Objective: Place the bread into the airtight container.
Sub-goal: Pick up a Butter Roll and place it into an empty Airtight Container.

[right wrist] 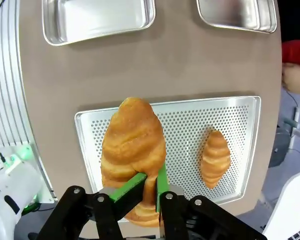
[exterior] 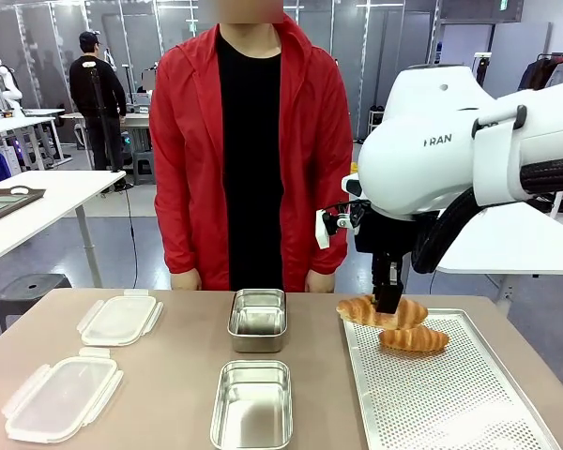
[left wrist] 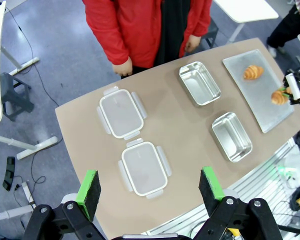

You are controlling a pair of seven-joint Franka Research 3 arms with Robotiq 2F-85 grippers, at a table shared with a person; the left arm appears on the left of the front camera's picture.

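Barely started: right tool [exterior: 388, 298] clamps one croissant [right wrist: 132, 145] at the perforated tray [exterior: 450, 403]; near container [exterior: 251, 408] and far container [exterior: 257, 323] empty; second croissant [exterior: 414, 339] waits; left tool [left wrist: 149, 185] spread wide.

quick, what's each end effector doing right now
left end effector: open, holding nothing
right end effector: closed on a croissant

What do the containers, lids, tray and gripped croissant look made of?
Containers: metal, likely stainless steel; brushed grey sheen. Lids: translucent whitish plastic, clip flaps. Tray: matte perforated metal, perhaps aluminium. Croissant in right gripper: pastry or replica; glossy layered crust.
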